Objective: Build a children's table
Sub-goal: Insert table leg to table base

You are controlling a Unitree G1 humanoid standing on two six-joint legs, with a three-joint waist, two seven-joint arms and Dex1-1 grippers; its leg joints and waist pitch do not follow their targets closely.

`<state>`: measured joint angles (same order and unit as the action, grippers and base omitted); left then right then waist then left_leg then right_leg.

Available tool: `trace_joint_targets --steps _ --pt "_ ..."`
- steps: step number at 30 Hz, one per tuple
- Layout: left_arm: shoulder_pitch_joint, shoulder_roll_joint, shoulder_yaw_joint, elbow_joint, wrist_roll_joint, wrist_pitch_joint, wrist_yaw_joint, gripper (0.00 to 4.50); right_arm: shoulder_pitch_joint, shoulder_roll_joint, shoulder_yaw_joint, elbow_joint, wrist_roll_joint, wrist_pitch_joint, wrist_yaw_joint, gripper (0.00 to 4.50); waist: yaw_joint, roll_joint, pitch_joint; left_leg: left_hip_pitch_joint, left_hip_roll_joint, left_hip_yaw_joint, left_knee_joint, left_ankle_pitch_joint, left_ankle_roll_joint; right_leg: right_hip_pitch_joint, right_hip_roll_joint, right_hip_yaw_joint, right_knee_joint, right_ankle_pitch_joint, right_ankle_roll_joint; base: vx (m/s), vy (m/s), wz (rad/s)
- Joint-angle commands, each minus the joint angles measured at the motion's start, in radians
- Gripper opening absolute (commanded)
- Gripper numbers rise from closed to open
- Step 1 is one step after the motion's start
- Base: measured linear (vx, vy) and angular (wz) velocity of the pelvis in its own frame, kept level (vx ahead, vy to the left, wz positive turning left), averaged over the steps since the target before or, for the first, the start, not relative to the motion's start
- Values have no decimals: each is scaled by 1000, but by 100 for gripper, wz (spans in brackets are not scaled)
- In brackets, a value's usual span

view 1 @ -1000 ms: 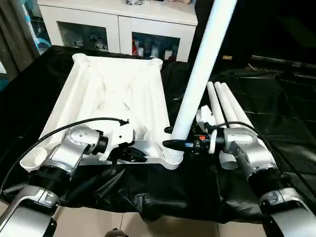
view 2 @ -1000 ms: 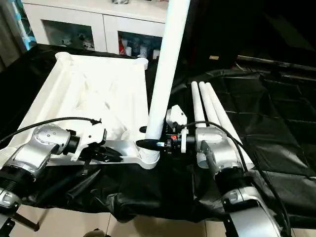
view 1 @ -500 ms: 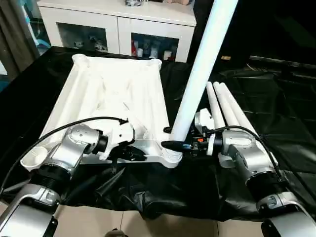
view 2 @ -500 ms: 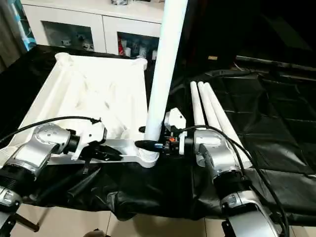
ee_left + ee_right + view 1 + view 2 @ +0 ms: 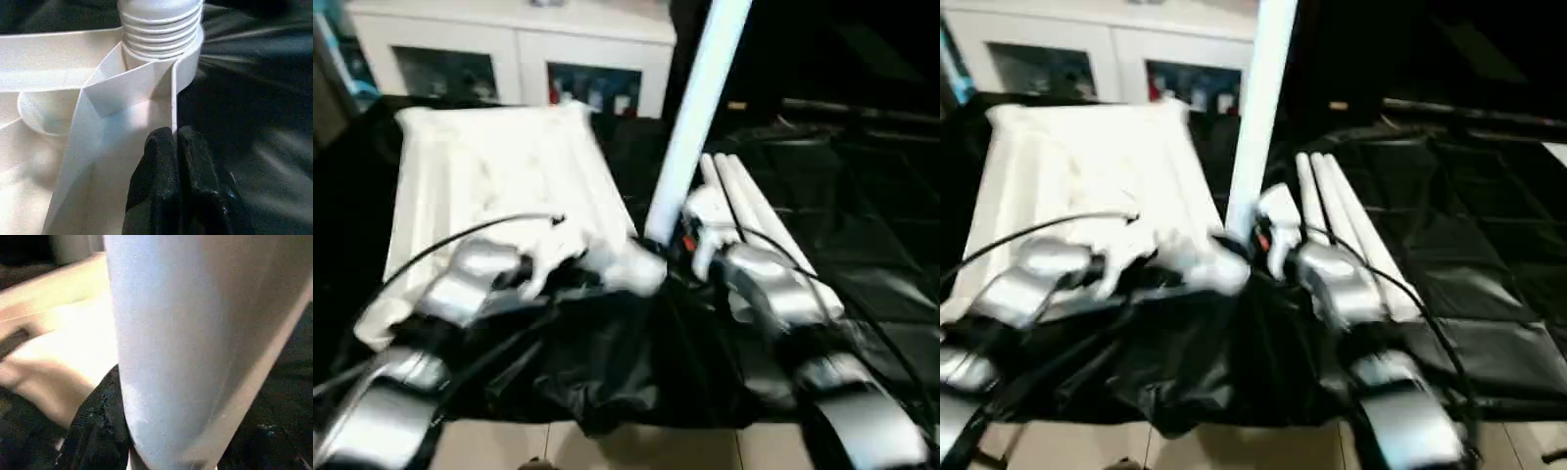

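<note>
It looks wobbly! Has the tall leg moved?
Yes: the leg still stands in the same corner of the tabletop; both have moved back together.

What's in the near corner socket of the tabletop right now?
A white leg stands in the corner socket, its ribbed end showing; the socket hides the leg's tip.

Your tabletop [image 5: 862,215] is draped in black, crinkled sheeting that hangs in folds over the near edge. Lying directly on it you have the white table top [image 5: 489,186], turned underside up, toward the left, and just right of it a bundle of three spare white legs [image 5: 744,201] laid side by side. Beyond the near edge you see pale floor [image 5: 607,446].
</note>
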<state>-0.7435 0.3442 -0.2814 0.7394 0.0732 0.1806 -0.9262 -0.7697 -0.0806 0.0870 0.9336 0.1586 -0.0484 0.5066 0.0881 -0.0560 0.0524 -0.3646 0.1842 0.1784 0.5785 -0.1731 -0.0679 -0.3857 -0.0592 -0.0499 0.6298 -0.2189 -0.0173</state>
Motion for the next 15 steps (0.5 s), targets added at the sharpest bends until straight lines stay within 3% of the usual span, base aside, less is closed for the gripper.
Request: trace_joint_targets --steps 1,2,5,10,15 --pt "-63 3 55 -33 -7 12 77 0 73 -10 21 142 -67 87 -75 188 3 24 -53 15 55 -23 -81 -253 -47 31 -97 56 -80 -124 -223 0 0 0" --pt "-88 -54 62 -15 3 69 173 0 44 20 13 185 -68 91 -159 188 4 24 -59 15 54 -19 -78 -211 -36 35 -93 55 -73 -45 -232 0 0 0" --pt "-102 -115 59 -5 6 104 240 0 23 51 9 214 -69 103 -220 188 7 27 -60 16 51 -16 -73 -162 -13 39 -91 52 -69 52 -248 0 0 0" --pt "-101 -152 47 -12 14 123 270 0 6 78 -2 236 -66 111 -254 188 11 25 -53 17 55 -18 -81 -248 -20 39 -96 53 -85 -93 -224 0 0 0" --pt "-97 -160 45 -19 18 138 273 0 -15 97 -12 265 -70 104 -266 188 8 26 -51 18 57 -21 -85 -275 -31 34 -95 54 -88 -134 -209 0 0 0"
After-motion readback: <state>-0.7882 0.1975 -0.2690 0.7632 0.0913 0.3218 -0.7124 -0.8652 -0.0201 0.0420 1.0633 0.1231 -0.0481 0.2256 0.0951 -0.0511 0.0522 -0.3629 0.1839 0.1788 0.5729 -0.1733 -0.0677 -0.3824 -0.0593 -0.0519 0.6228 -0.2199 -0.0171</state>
